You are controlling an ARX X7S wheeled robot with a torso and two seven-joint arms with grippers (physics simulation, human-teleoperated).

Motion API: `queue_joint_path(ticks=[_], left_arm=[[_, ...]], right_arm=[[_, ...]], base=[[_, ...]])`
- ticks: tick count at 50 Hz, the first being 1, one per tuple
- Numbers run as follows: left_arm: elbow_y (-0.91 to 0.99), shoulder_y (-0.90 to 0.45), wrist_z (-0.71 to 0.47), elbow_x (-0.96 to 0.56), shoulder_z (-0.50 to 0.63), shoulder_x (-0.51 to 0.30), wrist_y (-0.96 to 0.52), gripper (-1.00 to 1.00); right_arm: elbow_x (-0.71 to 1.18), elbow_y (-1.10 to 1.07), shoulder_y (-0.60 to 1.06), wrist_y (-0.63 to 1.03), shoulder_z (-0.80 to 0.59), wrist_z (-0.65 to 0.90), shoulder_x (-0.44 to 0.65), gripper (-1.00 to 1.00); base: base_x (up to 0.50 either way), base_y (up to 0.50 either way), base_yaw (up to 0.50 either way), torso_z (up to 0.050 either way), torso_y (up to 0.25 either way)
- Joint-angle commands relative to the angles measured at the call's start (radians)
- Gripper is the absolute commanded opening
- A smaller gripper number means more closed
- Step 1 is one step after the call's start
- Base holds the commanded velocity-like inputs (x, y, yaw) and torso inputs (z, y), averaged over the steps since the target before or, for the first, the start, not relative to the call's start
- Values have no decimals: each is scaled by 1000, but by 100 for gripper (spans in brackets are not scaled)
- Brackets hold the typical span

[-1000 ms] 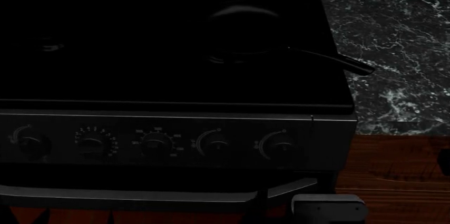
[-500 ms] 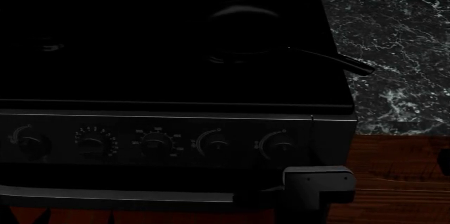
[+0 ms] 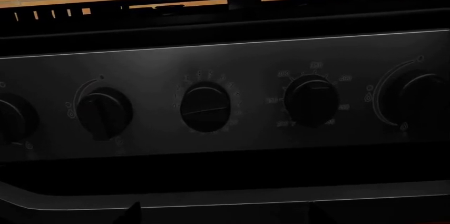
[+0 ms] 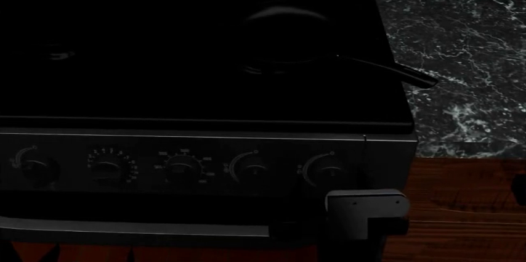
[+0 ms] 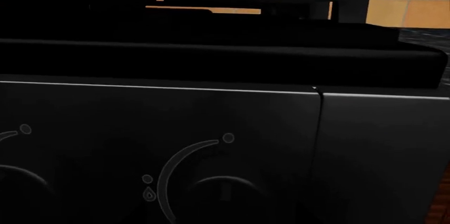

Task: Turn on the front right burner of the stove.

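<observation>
The black stove (image 4: 206,89) fills the head view. A dark frying pan (image 4: 279,34) sits over the front right burner (image 4: 258,68), which is only a faint ring. The control strip (image 4: 214,151) carries six knobs. My right arm's grey wrist block (image 4: 366,212) hangs just below and right of the rightmost knob (image 4: 326,171). That knob looms close in the right wrist view (image 5: 221,195), where my right fingers are lost in the dark. My left gripper (image 3: 223,216) is open in front of the strip's middle knobs, its tips apart over the bar handle (image 3: 211,197).
The pan's handle (image 4: 403,74) sticks out over the stove's right edge. A dark marble counter (image 4: 460,40) lies to the right, with a red-brown wooden cabinet (image 4: 460,212) below it. The pale bar handle (image 4: 140,228) runs under the knobs.
My right arm's wrist block has risen and shifted left, from the bottom edge up to just below the rightmost knob. The left arm has not moved.
</observation>
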Motion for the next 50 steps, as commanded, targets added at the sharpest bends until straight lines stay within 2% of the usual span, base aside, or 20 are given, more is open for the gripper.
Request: queue_joint_path(ticks=[1,2,18,26,28,32,36,42,50], left_arm=[[-10,-1,7,0,1,2,19,100],[-8,-1,6,-1,1,1,18,100],[-20,-7,-4,-6,14,-7,22,100],[-14,-6,-10,-8,20,-11,19,100],[-13,-6,-11,-9,22,-12,18,100],[-11,-7,-14,-11,24,-14,16,100],[-15,-9,-15,-14,27,-16,19,100],[-12,-9,-20,-14,31,-18,15,100],[-15,-11,-24,-17,37,-22,15,100]], right_arm=[[-27,1,-2,13,39,-16,-8,100],[-28,1,-1,15,41,-15,-9,-100],[-50,1,-1,-10,38,2,-8,-100],[-250,1,18,47,-160,201,13,-100],[-252,0,19,49,-182,210,13,-100],[-342,0,42,125,-284,301,25,-100],[-391,-19,56,186,-330,346,36,-100],[-483,-302,-25,418,-380,316,85,-100],[-574,-467,-52,580,-433,268,116,-100]], base=[[0,0,0,0,0],[0,0,0,0,0],[-1,0,0,0,0],[-2,0,0,0,0],[0,0,1,0,0],[9,0,3,0,0],[11,0,4,0,0],[9,0,5,0,0],[9,0,4,0,0]])
